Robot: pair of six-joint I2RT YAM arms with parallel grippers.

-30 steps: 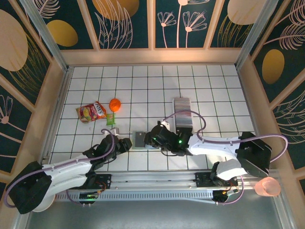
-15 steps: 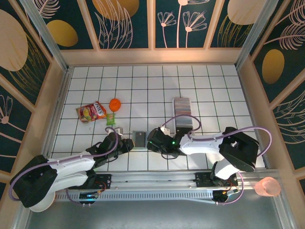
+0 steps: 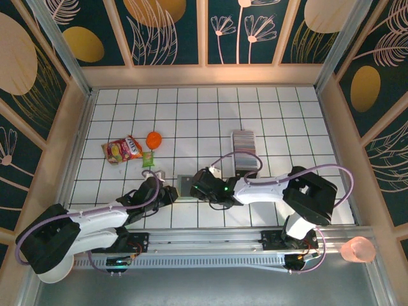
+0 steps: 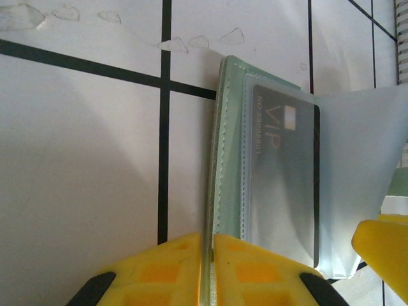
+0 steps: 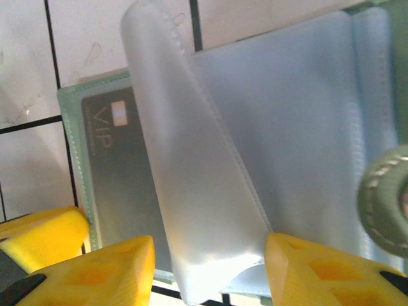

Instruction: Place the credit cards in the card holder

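Sage-green folding card holder: edge pinched by closed left gripper; translucent plastic sleeve straddled by half-open right gripper, to be lifted gently, holder pinned flat

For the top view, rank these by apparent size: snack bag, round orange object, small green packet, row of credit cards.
1. The row of credit cards and the snack bag: too close to rank, and a cable crosses the cards.
2. The round orange object and the small green packet: both far smaller, nearly alike.

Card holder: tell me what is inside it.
A grey VIP card sits tucked inside the card holder. A lifted frosted sleeve hides whatever lies beyond it.
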